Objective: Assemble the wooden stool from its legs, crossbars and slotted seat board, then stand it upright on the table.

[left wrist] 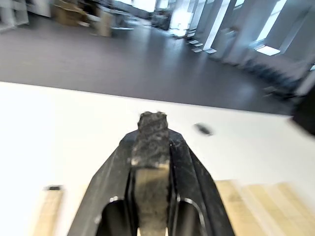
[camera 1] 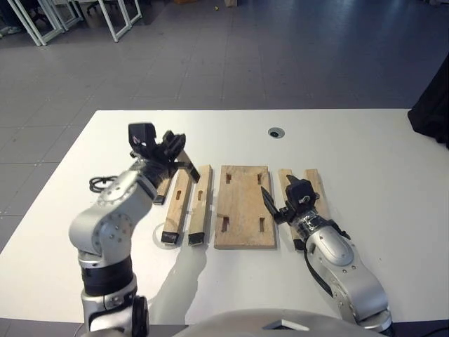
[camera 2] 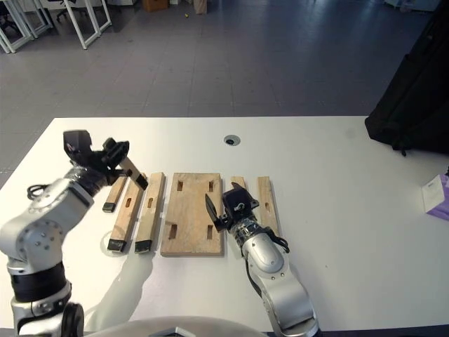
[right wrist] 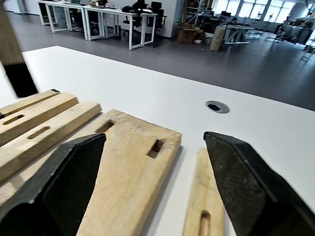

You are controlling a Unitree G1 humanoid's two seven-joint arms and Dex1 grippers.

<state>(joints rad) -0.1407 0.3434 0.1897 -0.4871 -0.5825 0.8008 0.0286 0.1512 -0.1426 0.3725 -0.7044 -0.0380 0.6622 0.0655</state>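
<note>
1. Plain white table (camera 1: 365,175): all the parts are loose and nothing is slotted together yet, so I'd say basically the whole build is left.
2. The pale slotted wooden seat board (camera 1: 242,210) lies flat mid-table, with long slotted wooden legs (camera 1: 179,203) flat on either side.
3. The left gripper (left wrist: 152,147) is clenched on a dark-tipped wooden bar (camera 2: 133,170), lifted above the left pieces.
4. The right gripper (camera 2: 226,209) has its jaws spread wide and empty, low by the board's right edge.

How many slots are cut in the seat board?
4 slots in the seat board: two by its far edge, two by its near edge. A little of its right side is hidden.
</note>
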